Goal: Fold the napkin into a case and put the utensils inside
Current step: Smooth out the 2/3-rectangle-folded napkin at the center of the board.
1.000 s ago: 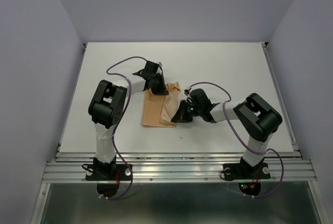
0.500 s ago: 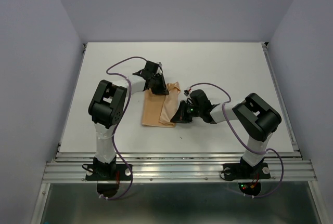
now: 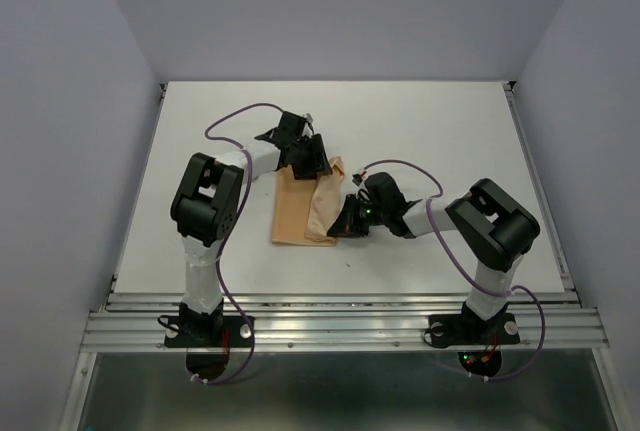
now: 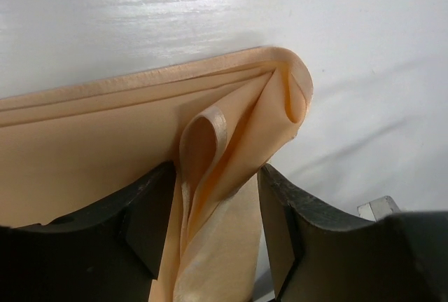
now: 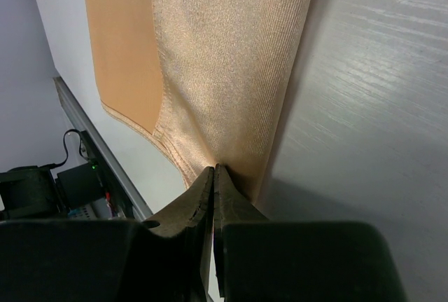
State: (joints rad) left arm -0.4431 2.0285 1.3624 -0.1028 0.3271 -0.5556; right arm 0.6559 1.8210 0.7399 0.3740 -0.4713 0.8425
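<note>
Starting at the left, the left gripper (image 3: 308, 158) hangs over the far end of the soft peach-orange cloth napkin (image 3: 300, 213). The napkin lies partly folded into an oblong on the white table (image 3: 430, 131), between the two arms. In the wrist view the jaws stand wide apart, with a small loop of napkin (image 4: 210, 141) rising free between the fingers (image 4: 150, 218). This gripper has hold of nothing, though I cannot tell whether a pad brushes the cloth.

Further right, the right gripper (image 3: 348, 221) sits low at the napkin's near right corner. Its own view shows the jaws (image 5: 213, 173) closed to a hairline, with the hemmed edge of the upper flap nipped between the tips.

The cloth looks thin, light and limp — it will drape rather than hold a shape. That standing loop suggests the folds spring back unless pressed flat. The layers would likely slide over one another, and the whole piece over the smooth tabletop, so one gripper should pin it while the other pulls.

The best holds are probably the stitched hems and corners, taken low against the table with every layer meant to move caught in the pinch. A grab in the middle would only bunch the fabric. No cutlery shows in these views.
</note>
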